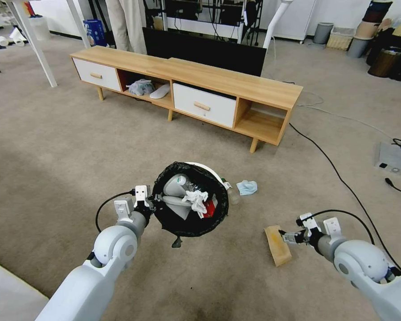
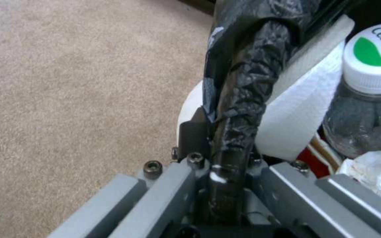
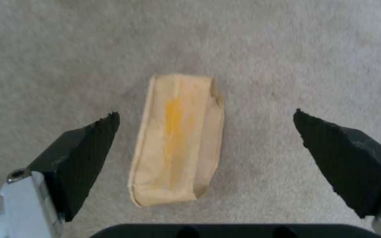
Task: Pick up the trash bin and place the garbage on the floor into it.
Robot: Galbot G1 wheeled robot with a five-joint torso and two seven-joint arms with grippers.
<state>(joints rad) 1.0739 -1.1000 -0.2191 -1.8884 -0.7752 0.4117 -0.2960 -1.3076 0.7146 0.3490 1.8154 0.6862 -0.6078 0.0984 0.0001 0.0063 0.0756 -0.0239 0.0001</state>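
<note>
My left tool point(image 1: 150, 201) is clamped on the near-left rim of the trash bin point(image 1: 209, 171), pinching the black bag liner point(image 2: 239, 99) against the white wall. The bin hangs off the floor point(image 1: 53, 156), tilted so its mouth faces up toward my head camera. A knotted tail of the bag point(image 1: 177, 242) dangles under it.

Inside the bin: a clear bottle with a white and green cap point(image 2: 373, 56), a crumpled white tissue point(image 1: 196, 199), something red point(image 1: 210, 208) beneath it. In the left wrist view a roll of white paper point(image 2: 296, 109) lies against the liner beside the bottle.

My right tool point(image 1: 286, 235) is spread wide, low over the carpet to the right of the bin. The brown paper bag point(image 3: 178, 138) lies flat on the floor between its two black fingers point(image 3: 84, 155), touching neither. It has a yellow streak down its middle.

Still on the floor just right of the bin: a second clear bottle point(image 1: 231, 192), partly hidden by the rim, and a pale blue face mask point(image 1: 247, 187) a little farther right.

A long wooden cabinet point(image 1: 218, 78) stands on the far side. Black cables point(image 1: 338, 174) run over the carpet on the right.
</note>
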